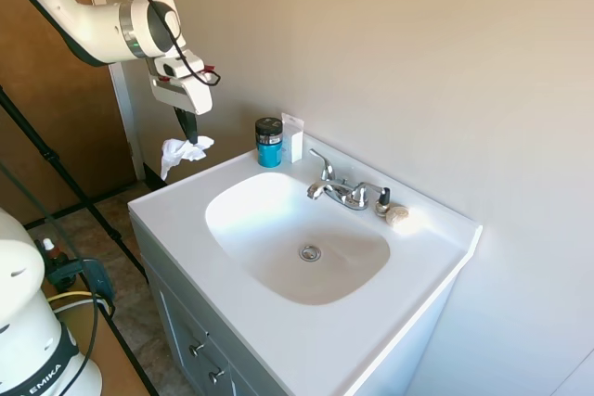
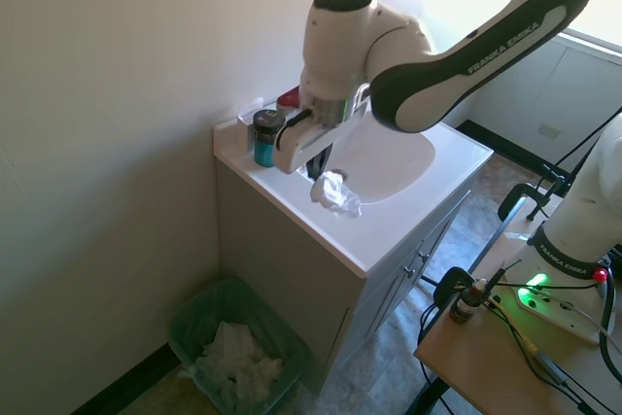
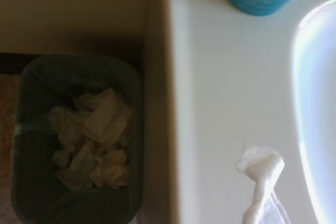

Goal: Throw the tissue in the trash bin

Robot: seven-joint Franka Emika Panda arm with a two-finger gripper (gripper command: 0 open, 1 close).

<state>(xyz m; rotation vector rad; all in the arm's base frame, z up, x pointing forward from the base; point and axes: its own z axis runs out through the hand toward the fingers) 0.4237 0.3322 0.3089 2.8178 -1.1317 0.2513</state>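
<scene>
White vanity counter [image 1: 278,340] lies beneath me; my gripper [image 1: 191,134] hangs near its bin-side edge, jaws pinched on the tissue [image 1: 180,152], which dangles clear of the top so it can travel sideways; the trash bin [image 2: 194,313] waits on the floor below, already holding crumpled paper.

We see a teal jar with a black lid [image 1: 269,142] beside a chrome faucet [image 1: 337,188] on the white vanity counter [image 1: 278,322].
</scene>
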